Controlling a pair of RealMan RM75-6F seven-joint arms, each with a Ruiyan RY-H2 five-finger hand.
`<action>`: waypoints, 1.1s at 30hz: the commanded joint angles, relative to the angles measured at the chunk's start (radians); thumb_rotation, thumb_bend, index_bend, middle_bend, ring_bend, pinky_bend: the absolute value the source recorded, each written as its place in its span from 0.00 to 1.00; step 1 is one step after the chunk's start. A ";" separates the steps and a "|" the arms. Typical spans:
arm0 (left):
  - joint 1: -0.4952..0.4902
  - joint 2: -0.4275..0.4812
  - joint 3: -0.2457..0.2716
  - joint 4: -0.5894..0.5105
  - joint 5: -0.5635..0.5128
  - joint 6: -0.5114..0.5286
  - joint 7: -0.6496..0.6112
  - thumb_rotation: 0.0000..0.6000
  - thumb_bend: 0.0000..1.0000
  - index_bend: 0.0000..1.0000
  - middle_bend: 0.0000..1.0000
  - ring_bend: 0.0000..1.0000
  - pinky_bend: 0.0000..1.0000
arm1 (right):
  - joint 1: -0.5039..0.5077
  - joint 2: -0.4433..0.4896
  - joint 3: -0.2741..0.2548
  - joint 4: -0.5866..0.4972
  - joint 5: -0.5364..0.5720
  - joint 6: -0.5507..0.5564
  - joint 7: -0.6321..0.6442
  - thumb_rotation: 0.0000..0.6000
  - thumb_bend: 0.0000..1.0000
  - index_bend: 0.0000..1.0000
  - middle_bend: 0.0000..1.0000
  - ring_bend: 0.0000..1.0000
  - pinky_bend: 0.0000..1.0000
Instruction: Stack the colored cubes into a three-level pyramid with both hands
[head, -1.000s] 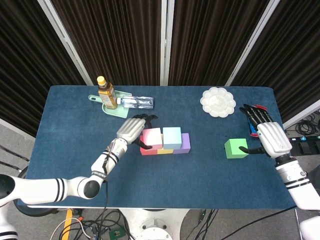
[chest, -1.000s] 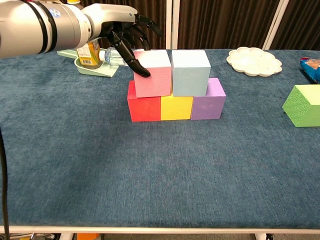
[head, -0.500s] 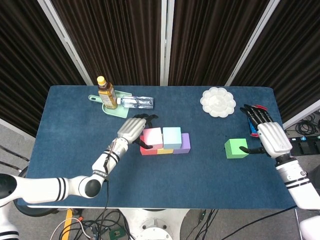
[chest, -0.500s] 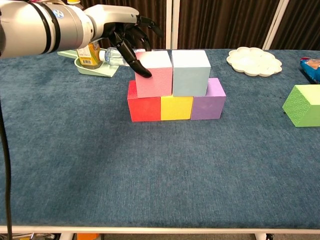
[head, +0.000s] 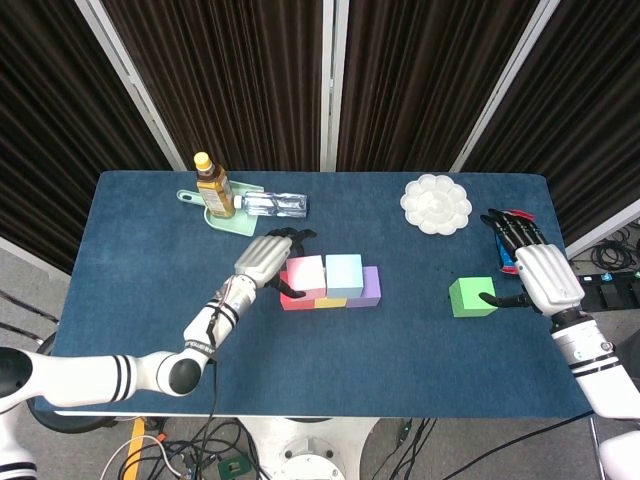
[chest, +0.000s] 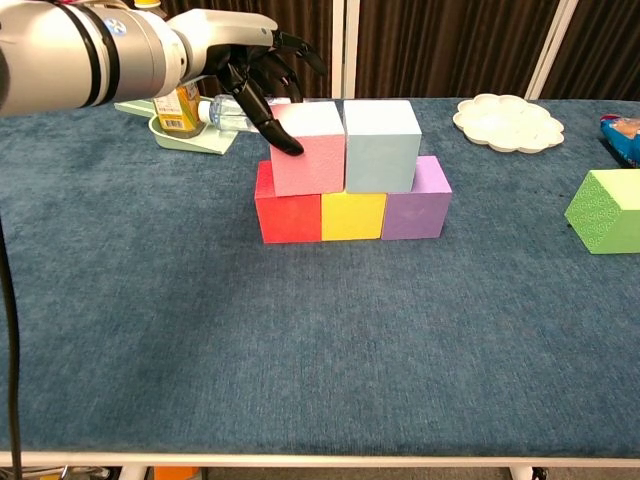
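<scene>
Red (chest: 288, 215), yellow (chest: 352, 215) and purple (chest: 415, 205) cubes form a row on the blue table. A pink cube (chest: 308, 150) and a light blue cube (chest: 380, 145) sit side by side on top of them. My left hand (chest: 245, 65) hovers at the pink cube's left edge. Its thumb touches that cube's front left face, and its fingers spread over the back. A green cube (head: 470, 297) lies alone at the right. My right hand (head: 540, 270) is beside it with fingers extended and the thumb at the cube's right side.
A yellow-capped bottle (head: 213, 187) stands on a pale green dustpan (head: 232, 222) at the back left, with a clear bottle (head: 272, 204) lying next to it. A white palette dish (head: 436, 204) sits at the back right. A blue packet (chest: 622, 135) lies by the right edge.
The pink cube has shifted slightly right, closer to the light blue cube, with the left thumb following it. The right hand and green cube have stayed put.
</scene>
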 joint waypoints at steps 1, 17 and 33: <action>-0.001 -0.001 0.000 0.001 0.001 -0.001 -0.001 1.00 0.02 0.15 0.47 0.12 0.15 | 0.000 0.000 0.000 0.000 0.000 0.000 0.000 1.00 0.00 0.00 0.02 0.00 0.00; -0.003 -0.007 0.005 0.009 0.005 -0.007 -0.004 1.00 0.02 0.15 0.47 0.11 0.15 | 0.000 -0.007 -0.003 0.016 0.008 -0.012 0.012 1.00 0.00 0.00 0.02 0.00 0.00; -0.006 -0.006 0.003 0.016 0.024 -0.016 -0.011 1.00 0.02 0.15 0.45 0.11 0.15 | -0.001 -0.012 -0.004 0.023 0.008 -0.013 0.019 1.00 0.00 0.00 0.02 0.00 0.00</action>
